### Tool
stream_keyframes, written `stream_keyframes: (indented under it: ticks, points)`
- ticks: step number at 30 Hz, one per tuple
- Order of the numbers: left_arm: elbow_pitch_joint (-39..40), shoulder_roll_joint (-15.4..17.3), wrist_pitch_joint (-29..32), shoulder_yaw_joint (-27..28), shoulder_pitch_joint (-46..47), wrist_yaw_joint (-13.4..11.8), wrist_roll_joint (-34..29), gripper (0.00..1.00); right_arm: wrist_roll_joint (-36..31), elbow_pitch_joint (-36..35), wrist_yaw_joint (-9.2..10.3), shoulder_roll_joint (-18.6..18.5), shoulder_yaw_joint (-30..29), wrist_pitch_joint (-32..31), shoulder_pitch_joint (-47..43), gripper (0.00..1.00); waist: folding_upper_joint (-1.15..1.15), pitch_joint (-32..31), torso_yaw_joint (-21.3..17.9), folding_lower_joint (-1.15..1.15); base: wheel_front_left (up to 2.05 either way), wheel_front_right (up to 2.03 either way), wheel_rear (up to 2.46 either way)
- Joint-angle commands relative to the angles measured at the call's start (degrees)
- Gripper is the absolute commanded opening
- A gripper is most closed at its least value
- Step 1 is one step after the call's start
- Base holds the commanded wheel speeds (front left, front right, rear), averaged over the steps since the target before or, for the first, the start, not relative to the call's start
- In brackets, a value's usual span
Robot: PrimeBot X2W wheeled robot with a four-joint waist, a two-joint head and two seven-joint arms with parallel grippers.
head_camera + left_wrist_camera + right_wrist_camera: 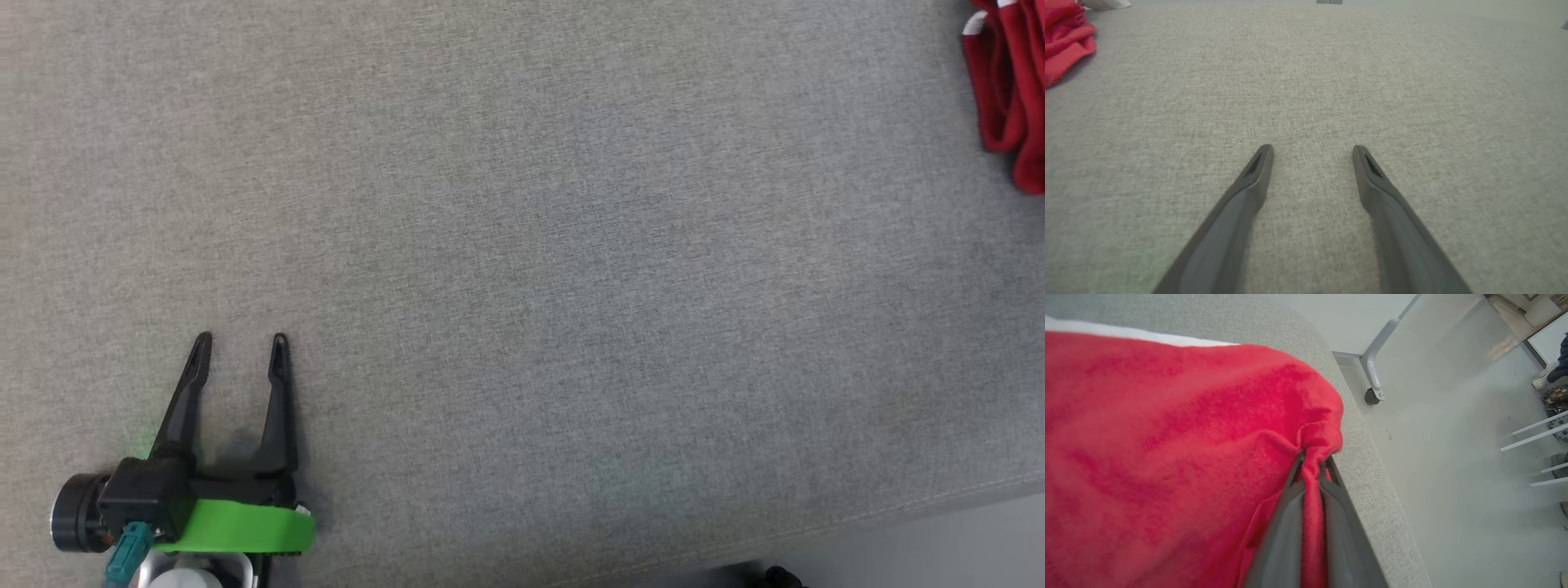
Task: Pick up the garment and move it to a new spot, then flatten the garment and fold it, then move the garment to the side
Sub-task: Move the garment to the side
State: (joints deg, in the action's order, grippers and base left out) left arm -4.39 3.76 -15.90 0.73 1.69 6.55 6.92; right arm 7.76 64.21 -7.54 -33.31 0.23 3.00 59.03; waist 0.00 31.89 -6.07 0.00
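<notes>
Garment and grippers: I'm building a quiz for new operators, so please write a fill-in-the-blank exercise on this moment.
1. The garment pinched in the right gripper is ____ in colour.
2. The left gripper is over the grey fabric surface with its jaws ____.
3. In the head view the garment shows at the upper ____ corner.
Missing words: red; open; right.
</notes>
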Motion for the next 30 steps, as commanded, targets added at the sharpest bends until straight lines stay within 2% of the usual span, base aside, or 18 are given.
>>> stream_keyframes:
  ticks: [1, 4, 5, 6, 13, 16, 20, 24, 30]
  points:
    - [-2.81, 0.79, 1.39, 1.28, -3.32, -0.39, -0.17, 1.00, -0.90, 0.97, 0.11, -0.66, -0.76, 0.72, 1.19, 0.00, 0.00, 0.01, 0.54, 0.00, 0.00, 0.00, 0.00]
    - [-2.27, 0.56, 1.39, 1.58, -3.48, -0.22, -0.49, 1.00, -3.10, 2.99, 0.11, -0.64, -1.86, 1.55, 2.68, 0.00, 0.00, -0.32, 0.23, 0.00, 0.00, 0.00, 0.00]
    - [-2.12, 0.46, 1.38, 1.63, -3.32, -0.18, -0.51, 1.00, -3.79, 3.45, 0.11, -0.64, -2.35, 2.10, 3.03, 0.09, 0.00, -0.44, 0.07, 0.00, 0.00, 0.00, 0.00]
    - [-1.79, 0.24, 1.36, 1.56, -2.90, -0.08, -0.57, 1.00, -5.79, 4.23, 0.11, -0.55, -2.97, 3.16, 3.71, 1.00, 0.00, -0.76, -0.26, 0.00, 0.00, 0.00, 0.00]
    - [-1.24, -0.40, 0.96, 1.89, -2.28, 0.02, 0.59, 1.00, -11.12, 4.01, 0.11, -0.06, -6.55, 9.31, 2.84, 1.00, 0.00, -4.37, -0.96, 0.00, 0.00, 0.00, 0.00]
    - [-1.47, -0.58, 0.83, 2.15, -2.67, -0.23, 1.41, 1.00, -11.94, 2.51, 0.11, 1.48, -8.40, 11.12, 1.17, 1.00, 0.00, -7.33, -1.03, 0.00, 0.00, 0.00, 0.00]
    - [-1.88, -0.78, 0.79, 2.07, -3.60, -0.72, 2.60, 1.00, -11.91, -2.97, 0.11, 4.22, -9.95, 12.20, -2.55, 1.00, 0.00, -12.26, -0.72, 0.00, 0.00, 0.00, 0.00]
    - [-1.95, -0.81, 0.78, 0.98, -5.22, -2.05, 5.34, 1.00, -9.74, -14.98, 0.11, 8.48, -9.41, 12.15, -10.85, 1.00, 0.00, -16.96, -0.25, 0.00, 0.00, 0.00, 0.00]
    - [-1.13, -0.80, 0.77, -0.39, -7.31, -4.46, 7.87, 1.00, -7.47, -34.19, 0.11, 15.82, -7.22, 12.19, -29.27, 1.00, 0.00, -23.13, 0.56, 0.00, 0.00, 0.00, 0.00]
